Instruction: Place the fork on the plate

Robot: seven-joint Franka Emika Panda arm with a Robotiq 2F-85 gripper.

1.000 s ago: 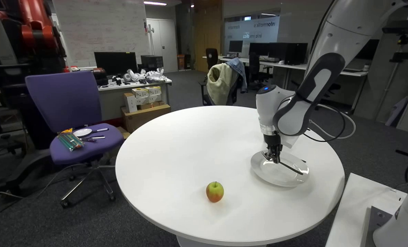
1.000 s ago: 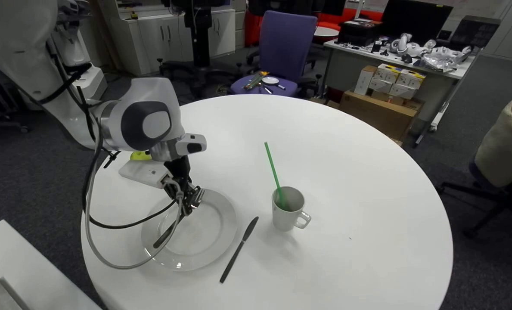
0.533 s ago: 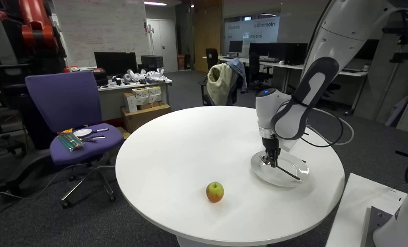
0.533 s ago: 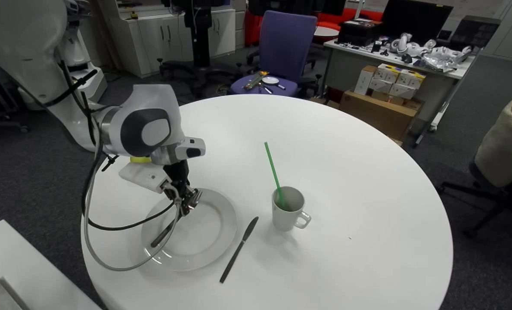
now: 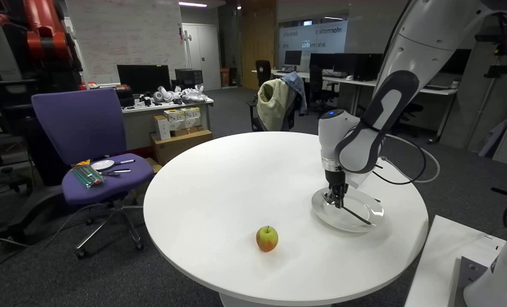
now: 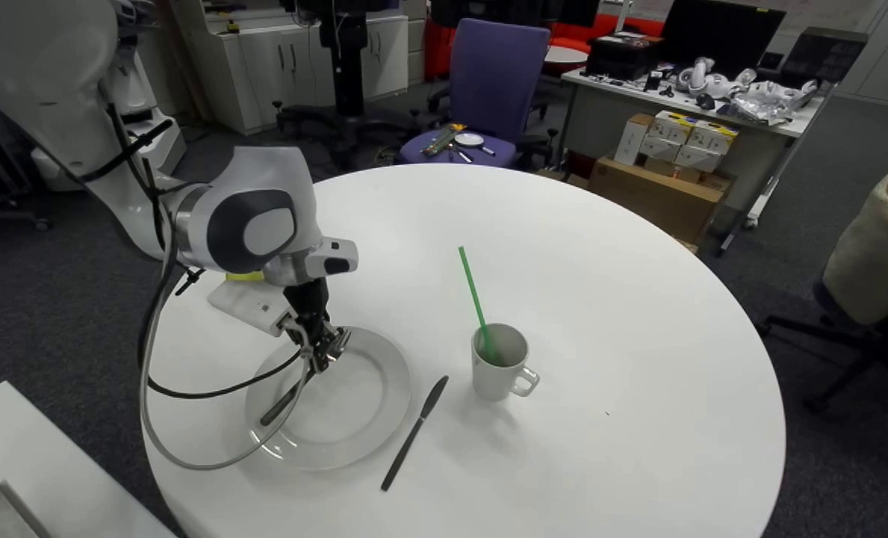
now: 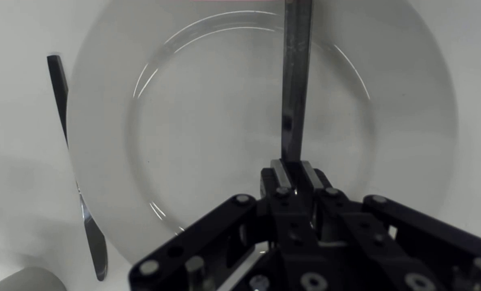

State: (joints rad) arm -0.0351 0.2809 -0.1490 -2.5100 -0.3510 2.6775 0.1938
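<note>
Low in the wrist view, just right of centre, the black two-finger gripper (image 7: 293, 165) has its jaws drawn narrow about a flat-handled, dark-grey metal fork (image 7: 297, 76), whose handle runs up to the top edge of the frame. Beneath it spreads a round, glossy, off-white plate (image 7: 208, 121); at middle left in an exterior view, the bright tines (image 6: 339, 344) show past the fingers, over the plate. Whether the fork touches the surface cannot be told. I judge the step in hand to be the setting-down: the carrying looks done, the release is not. The next move calls for easing down until handle and tines bear on the plate, if they do not already, then parting the fingers gently and rising straight, lest one hook the fork and drag it.
</note>
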